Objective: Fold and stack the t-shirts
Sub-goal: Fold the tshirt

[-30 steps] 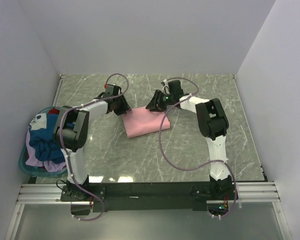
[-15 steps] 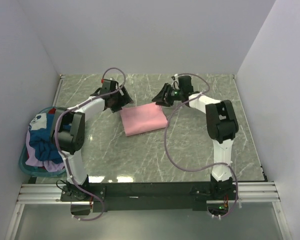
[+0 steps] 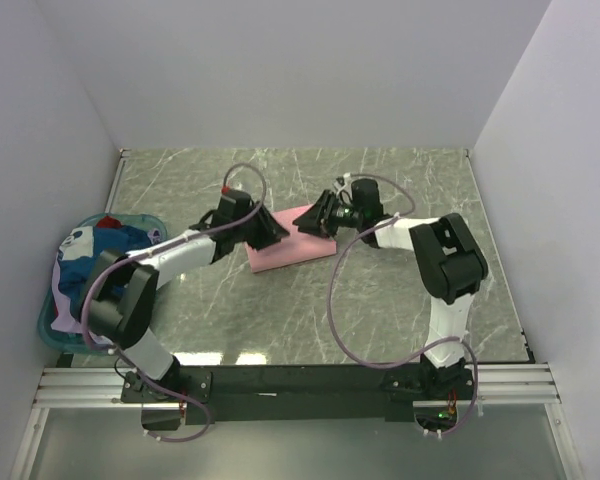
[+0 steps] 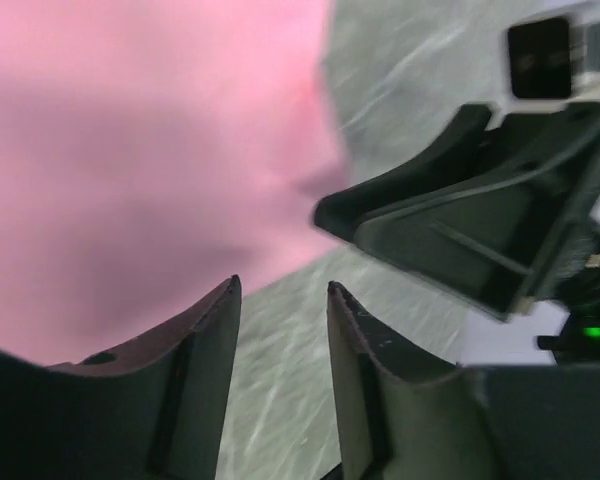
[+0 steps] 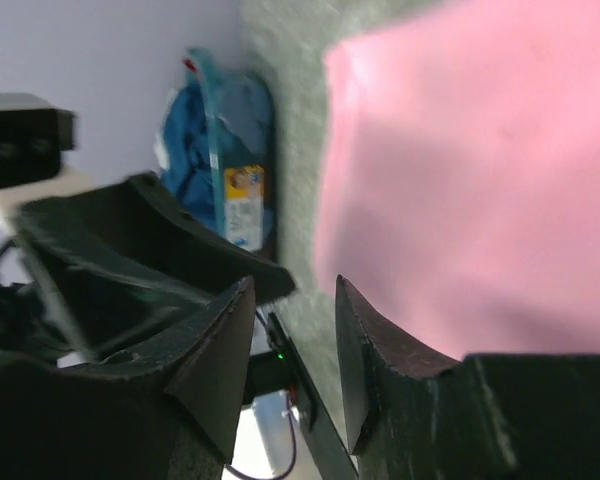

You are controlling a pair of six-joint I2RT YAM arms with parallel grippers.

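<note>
Where the two arms meet near the middle of the table (image 3: 410, 300), I see the pink shirt (image 3: 295, 250) lying flat on the grey marbled top. It is folded into a smooth, slightly skewed rectangle with no sleeve showing. From overhead the left gripper (image 3: 277, 233) sits over the shirt's far left corner and the right gripper (image 3: 310, 220) over its far edge, the two close together and facing each other, but that view is too coarse for me to judge the fingers. The wrist cameras settle it, though both are blurred. In the left wrist view my left fingers stand a little apart with bare table in the gap and nothing between them. The pink cloth fills the upper left just beyond the tips, and the right gripper's dark jaw sits across the shirt's corner. The right wrist view shows the same from the other side: the right fingers are slightly parted and hold nothing, with pink cloth spreading to the upper right. Only the overhead shows the whole fold. It also shows the bunched shirts (image 3: 85, 285), blue, white, red and purple, heaped in the teal basket (image 3: 46, 322) at the table's left edge, well apart from the pink one. The right wrist view catches that basket in the background.
</note>
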